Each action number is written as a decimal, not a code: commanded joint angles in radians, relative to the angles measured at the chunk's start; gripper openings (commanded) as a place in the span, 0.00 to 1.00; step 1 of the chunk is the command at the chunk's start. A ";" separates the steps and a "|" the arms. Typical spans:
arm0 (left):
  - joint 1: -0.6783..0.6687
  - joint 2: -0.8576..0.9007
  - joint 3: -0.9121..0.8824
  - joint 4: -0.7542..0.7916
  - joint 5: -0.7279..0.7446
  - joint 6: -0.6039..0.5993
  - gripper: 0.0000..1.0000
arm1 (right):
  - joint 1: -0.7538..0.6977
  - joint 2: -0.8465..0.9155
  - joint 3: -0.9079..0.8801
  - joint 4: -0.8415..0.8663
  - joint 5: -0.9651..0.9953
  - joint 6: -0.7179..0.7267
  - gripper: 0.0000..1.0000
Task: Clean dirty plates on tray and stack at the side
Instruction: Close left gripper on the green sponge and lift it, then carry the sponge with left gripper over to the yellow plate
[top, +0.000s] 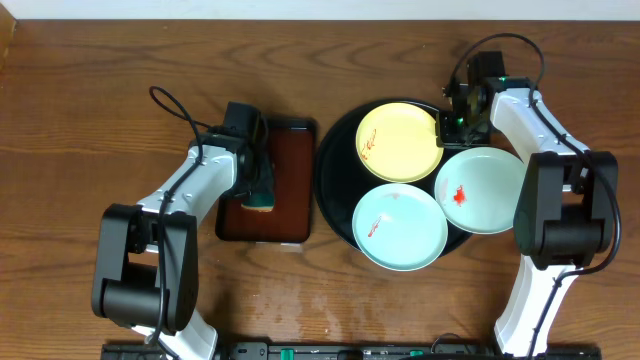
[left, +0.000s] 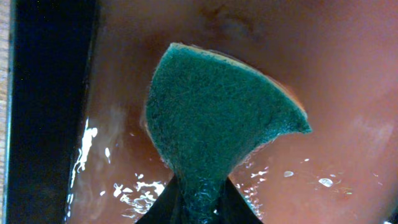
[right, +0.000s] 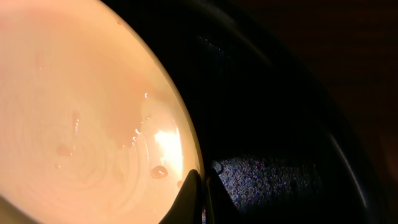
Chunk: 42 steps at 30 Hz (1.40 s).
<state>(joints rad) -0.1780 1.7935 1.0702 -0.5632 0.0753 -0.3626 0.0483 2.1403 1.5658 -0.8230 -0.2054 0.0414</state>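
Left end effector clenched on the sponge. The green scouring face is toward the camera and squeezed to a narrow waist in the grip, over the wet floor of the brown rectangular tray. Right end effector is closed tight at the far-right rim of the yellow plate. Cannot tell whether the rim is pinched or only touched. Water beads show on that plate near the tips. Step in hand, by my reading: sponge secured, yellow plate to be steadied for the first wipe. To do it well, carry the sponge across to the black tray without dripping, and lay the scouring face flat. Start at the red smear on the plate's left side and wipe toward the braced rim so the plate does not skate. Keep pressure light, because the plates crowd each other edge to edge and a shove could nudge a neighbour. The right arm should confirm a true hold on the rim before any lift to the bare worktop. Count: three plates, one yellow and two mint, the lower mint plate and the right mint plate. Each shows a red smear. All three are on the black tray, with the right one hanging out past its rim. None is stacked at the side yet. One black tray, one brown tray, one sponge, two arms.
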 joint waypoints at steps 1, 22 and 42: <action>0.002 0.001 0.013 -0.019 -0.024 0.005 0.08 | 0.005 -0.004 -0.010 -0.008 0.025 0.002 0.01; 0.002 -0.392 0.030 -0.017 0.145 0.056 0.07 | 0.005 -0.004 -0.010 -0.009 0.025 0.002 0.01; 0.002 -0.402 0.030 0.105 0.079 0.111 0.08 | 0.005 -0.004 -0.010 -0.003 0.025 0.002 0.01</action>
<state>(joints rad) -0.1780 1.4044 1.0779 -0.4667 0.2016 -0.2646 0.0483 2.1403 1.5658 -0.8249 -0.2047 0.0418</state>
